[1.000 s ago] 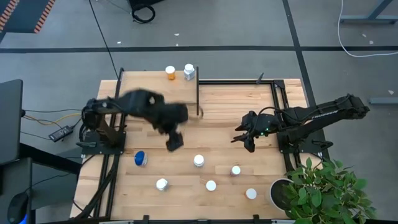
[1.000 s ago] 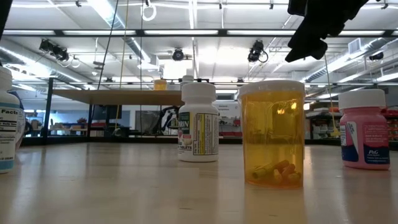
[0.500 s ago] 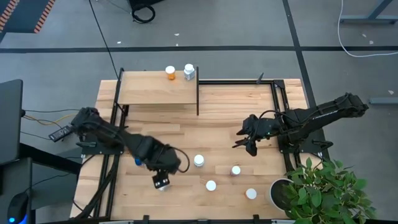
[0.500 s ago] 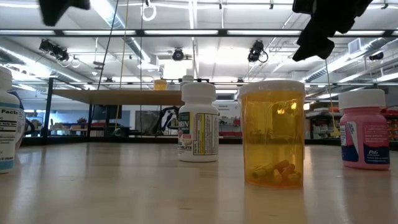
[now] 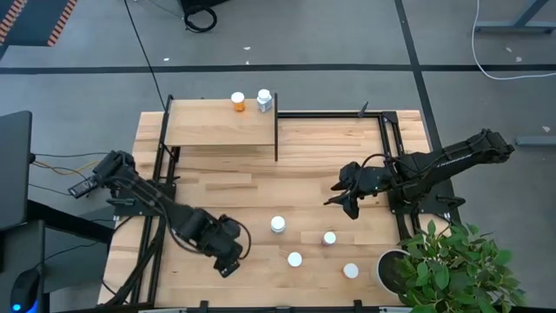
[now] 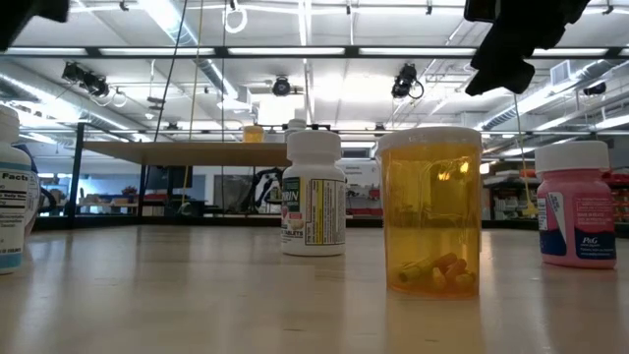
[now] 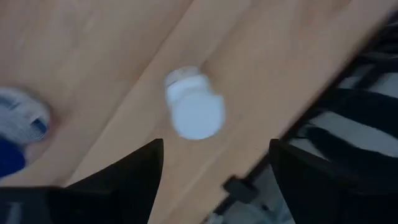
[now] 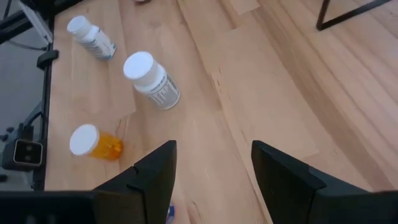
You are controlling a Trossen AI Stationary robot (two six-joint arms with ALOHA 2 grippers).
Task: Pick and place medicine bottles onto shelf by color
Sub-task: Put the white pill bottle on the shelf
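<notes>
My left gripper (image 5: 228, 261) is open, low over the table's near left part. In the left wrist view (image 7: 214, 152) its fingers stand above an upright white-capped bottle (image 7: 194, 112) without touching it. A blue-capped bottle (image 7: 17, 134) stands beside it. My right gripper (image 5: 343, 196) is open and empty above the table's right middle. Other white-capped bottles (image 5: 277, 225) (image 5: 329, 238) (image 5: 294, 259) stand on the table. The shelf (image 5: 221, 129) at the far left bears an orange bottle (image 5: 237, 102) and a white one (image 5: 264, 101).
A further bottle (image 5: 350, 271) stands near the front right, by a potted plant (image 5: 452, 265). The shelf's black frame posts (image 5: 276, 139) rise at the table's far middle. The low view shows a white bottle (image 6: 314, 192), an orange one (image 6: 430, 211) and a pink one (image 6: 575, 204) up close.
My left gripper has swung from the table's middle, near the shelf, toward the near edge and down. It now stands over the white-capped bottle at the front left.
</notes>
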